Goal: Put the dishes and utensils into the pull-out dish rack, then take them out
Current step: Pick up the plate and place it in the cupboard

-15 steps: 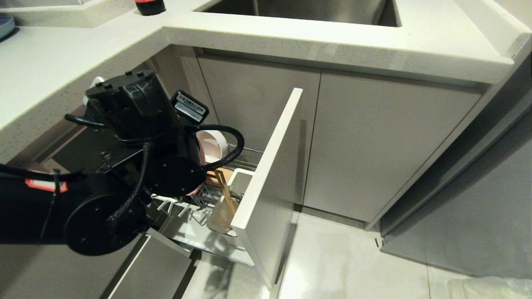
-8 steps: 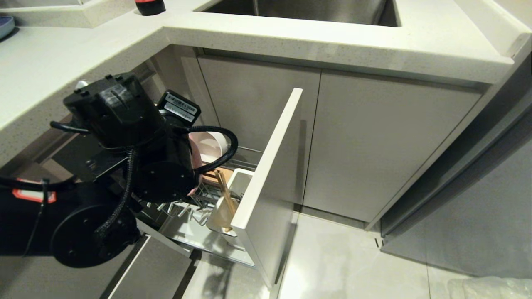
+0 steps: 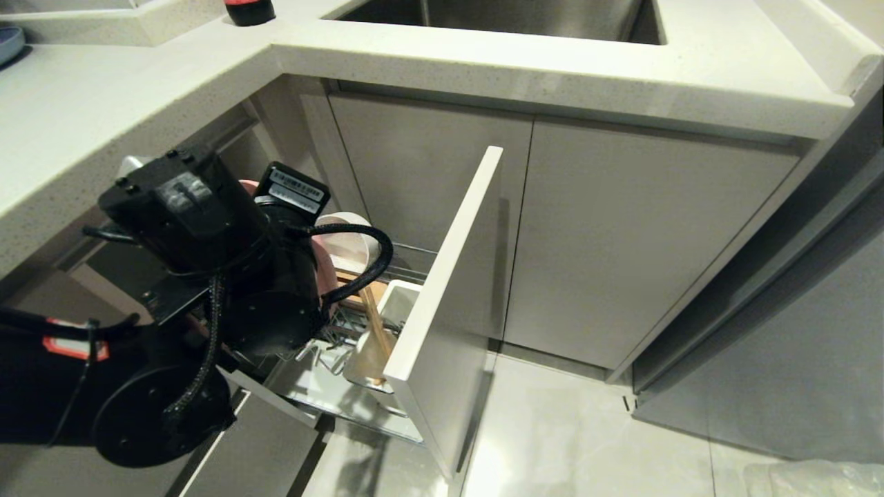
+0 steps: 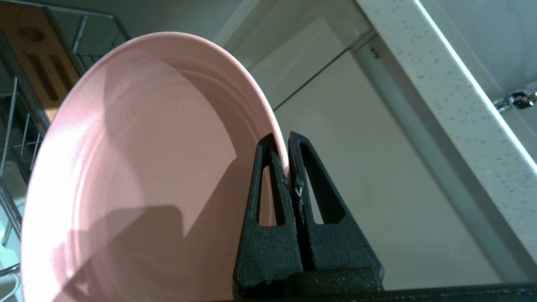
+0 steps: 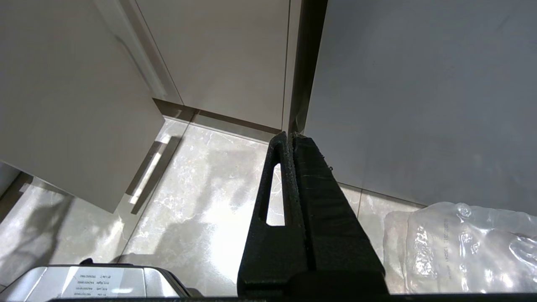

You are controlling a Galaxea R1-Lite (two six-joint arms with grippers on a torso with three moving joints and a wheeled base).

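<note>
Plate (image 4: 138,167) is pinched by its rim in the closed left claw (image 4: 287,167), held on edge above the pull-out dish rack (image 3: 442,276), apparently so it clears the prongs.

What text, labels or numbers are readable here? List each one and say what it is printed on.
None can be read.
White sticker on the left arm's wrist camera: print too small.
Label on the grey unit in the right wrist view: too small.
Small mark on the cabinet frame: illegible.

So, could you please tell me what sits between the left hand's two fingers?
The rim of the pink plate sits pinched between the left hand's fingers, as the left wrist view shows.
</note>
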